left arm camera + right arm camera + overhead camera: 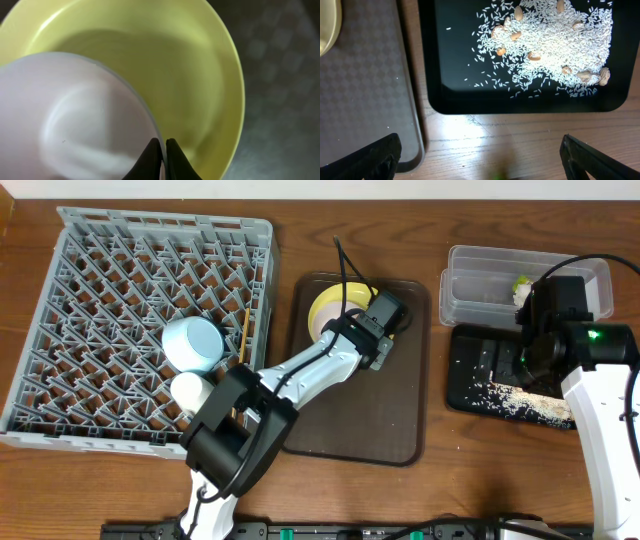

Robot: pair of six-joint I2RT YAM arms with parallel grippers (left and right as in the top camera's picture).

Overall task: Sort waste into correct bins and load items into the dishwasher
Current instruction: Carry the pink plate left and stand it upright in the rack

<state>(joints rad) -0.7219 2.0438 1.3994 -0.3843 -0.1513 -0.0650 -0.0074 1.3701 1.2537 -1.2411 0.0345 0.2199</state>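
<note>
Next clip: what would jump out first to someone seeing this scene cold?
The big grey dish rack fills the left of the table, with a light blue bowl sitting in it. At centre, the left gripper pinches the rim of a white bowl over the yellow plate. At right, rice crumbs lie scattered over the black tray.

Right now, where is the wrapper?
In the overhead view the wrapper lies inside the clear tub on the table's far right side, just beyond the black tray of rice.
</note>
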